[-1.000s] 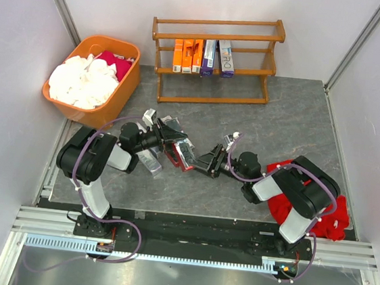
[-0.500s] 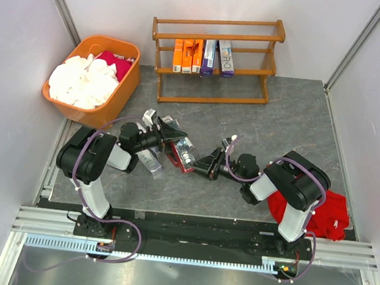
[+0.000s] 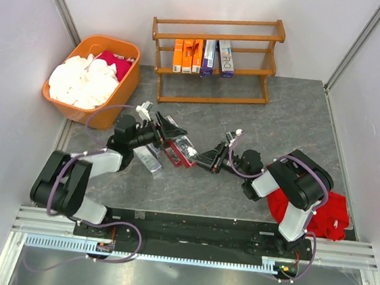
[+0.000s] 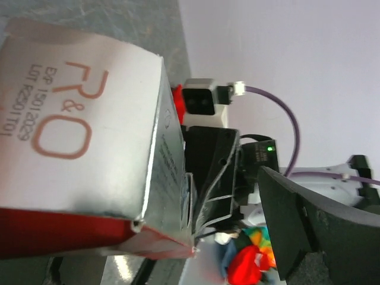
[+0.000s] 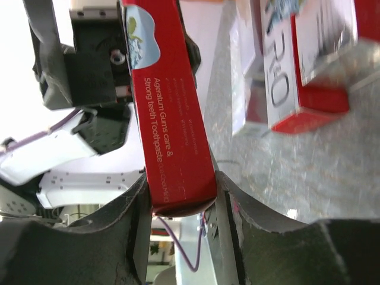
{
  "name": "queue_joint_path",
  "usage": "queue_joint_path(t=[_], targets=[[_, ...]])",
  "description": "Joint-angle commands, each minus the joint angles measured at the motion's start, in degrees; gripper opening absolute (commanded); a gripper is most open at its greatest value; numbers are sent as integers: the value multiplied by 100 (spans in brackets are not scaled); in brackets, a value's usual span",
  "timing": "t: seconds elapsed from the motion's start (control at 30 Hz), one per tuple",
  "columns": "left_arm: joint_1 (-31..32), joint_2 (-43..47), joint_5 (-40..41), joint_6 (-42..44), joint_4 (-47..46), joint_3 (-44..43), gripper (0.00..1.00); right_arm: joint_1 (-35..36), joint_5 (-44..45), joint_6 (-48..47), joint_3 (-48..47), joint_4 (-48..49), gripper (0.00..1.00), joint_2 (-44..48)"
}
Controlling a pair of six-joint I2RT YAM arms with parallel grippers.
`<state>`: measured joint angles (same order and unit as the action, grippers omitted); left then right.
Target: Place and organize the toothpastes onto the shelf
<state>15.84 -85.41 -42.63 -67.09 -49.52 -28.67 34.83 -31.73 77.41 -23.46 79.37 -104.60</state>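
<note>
Left arm (image 3: 71, 177) has swung outward, left tool (image 3: 169, 131) released beside the red carton (image 5: 172, 119). Right tool (image 5: 181, 191) clenches this carton and probably carries it to the shelf (image 3: 218, 33).

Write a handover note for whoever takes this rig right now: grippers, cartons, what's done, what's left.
Grippers: the right gripper is shut on a red carton, held off the table with its far end toward the left gripper. The left gripper looks open, with one finger clear of the carton.
Done: five cartons stand upright on the middle tier of the shelf, three orange and two purple-and-white.
Left: shelve the held carton, then the loose cartons lying by the left gripper, including a silver-grey one. The exact count is hidden.
</note>
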Motion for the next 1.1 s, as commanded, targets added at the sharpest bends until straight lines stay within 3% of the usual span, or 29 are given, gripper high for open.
queue_joint_path(t=[0.0, 0.13, 0.33, 0.73, 1.07], targets=[[-45, 972, 1193, 1898, 2856, -578, 100, -301, 272, -384, -228, 992, 36, -166], [-46, 1596, 2624, 2366, 4299, -824, 100, -538, 228, -227, -483, 1194, 35, -587], [-45, 2027, 3594, 2745, 5171, -983, 100, -784, 202, -156, -1002, 1195, 34, -983], [-45, 2081, 3525, 2851, 5172, -992, 100, -1154, 561, -243, -2346, 641, 33, -1660], [-45, 2019, 3323, 2851, 5057, -965, 100, -1286, 1352, -437, -4165, -938, 33, -2591]])
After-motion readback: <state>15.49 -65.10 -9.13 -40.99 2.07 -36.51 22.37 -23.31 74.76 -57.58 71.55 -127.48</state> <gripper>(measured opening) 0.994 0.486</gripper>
